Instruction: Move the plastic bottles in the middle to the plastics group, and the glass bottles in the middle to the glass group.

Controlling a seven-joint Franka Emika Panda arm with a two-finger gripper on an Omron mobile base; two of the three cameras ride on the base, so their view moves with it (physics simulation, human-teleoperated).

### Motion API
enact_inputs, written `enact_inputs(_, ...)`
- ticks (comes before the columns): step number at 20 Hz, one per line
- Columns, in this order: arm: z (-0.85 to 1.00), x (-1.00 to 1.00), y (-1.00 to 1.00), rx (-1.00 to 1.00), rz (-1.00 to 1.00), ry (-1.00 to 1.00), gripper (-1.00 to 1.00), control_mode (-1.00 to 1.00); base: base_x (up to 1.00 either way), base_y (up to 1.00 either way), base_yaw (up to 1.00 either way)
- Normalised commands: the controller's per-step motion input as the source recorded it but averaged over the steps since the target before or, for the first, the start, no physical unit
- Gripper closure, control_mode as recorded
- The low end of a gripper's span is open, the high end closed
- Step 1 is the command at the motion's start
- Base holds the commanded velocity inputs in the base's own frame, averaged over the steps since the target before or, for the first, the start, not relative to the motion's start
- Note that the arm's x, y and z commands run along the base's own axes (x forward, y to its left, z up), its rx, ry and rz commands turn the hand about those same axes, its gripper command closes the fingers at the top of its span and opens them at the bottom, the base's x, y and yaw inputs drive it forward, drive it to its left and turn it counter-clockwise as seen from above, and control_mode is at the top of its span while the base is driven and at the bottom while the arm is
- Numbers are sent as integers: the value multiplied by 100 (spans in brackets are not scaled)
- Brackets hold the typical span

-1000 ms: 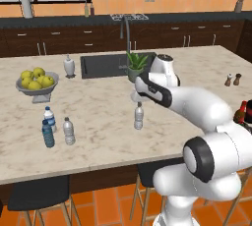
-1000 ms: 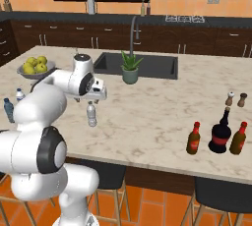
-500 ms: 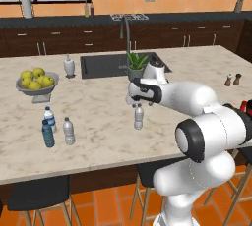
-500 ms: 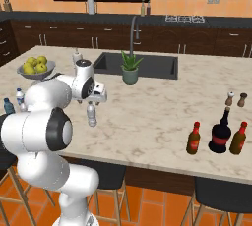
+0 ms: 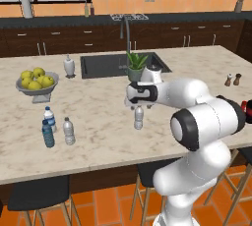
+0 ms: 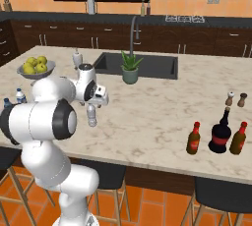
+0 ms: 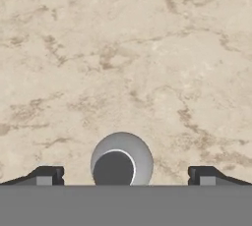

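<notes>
Lowering since the earlier frame, the gripper (image 7: 123, 176) is hanging directly over the middle water bottle (image 5: 139, 117)

Its fingers (image 7: 47, 175) are standing spread wide on either side of the bottle's cap at the bottom centre of the hand view, gripping nothing; the plastics group (image 5: 48, 127) is sitting at centre left of the left base view

Counter (image 5: 98, 122): beige marble island w/ sink (image 5: 118, 64) set in at far edge. Near its left edge a fruit bowl (image 5: 36, 83) of yellow-green fruit; white dispenser (image 5: 69, 66) just left of sink. Towards front-left corner, 3 small bottles close together: labelled (image 5: 49, 117), blue (image 5: 47, 134), clear (image 5: 68, 130). Mid-counter, one clear bottle (image 5: 139, 117) upright, alone. Potted plant (image 6: 130, 69) at sink's front rim. Right end: 2 shakers (image 6: 235, 99) side by side; nearer front edge, 3 dark bottles (image 6: 218, 133) in a row.
</notes>
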Motion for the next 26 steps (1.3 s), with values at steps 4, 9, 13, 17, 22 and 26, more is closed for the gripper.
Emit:
enact_inputs(4, -24, 6, 2, 0, 0, 1, -100, -100, 0, 0, 0)
enact_inputs(9, -24, 7, 12, 0, 0, 0, -100, -100, 0, 0, 0)
enact_inputs(13, -20, -5, 15, 0, 0, 0, 100, -100, 0, 0, 0)
enact_inputs(17, -11, -29, 3, 0, 0, 3, 100, -100, 0, 0, 0)
enact_inputs(22, 22, -41, 30, 5, 0, 7, 100, -100, 0, 0, 0)
enact_inputs(26, 22, -16, 91, 1, 0, 0, 100, -100, 0, 0, 0)
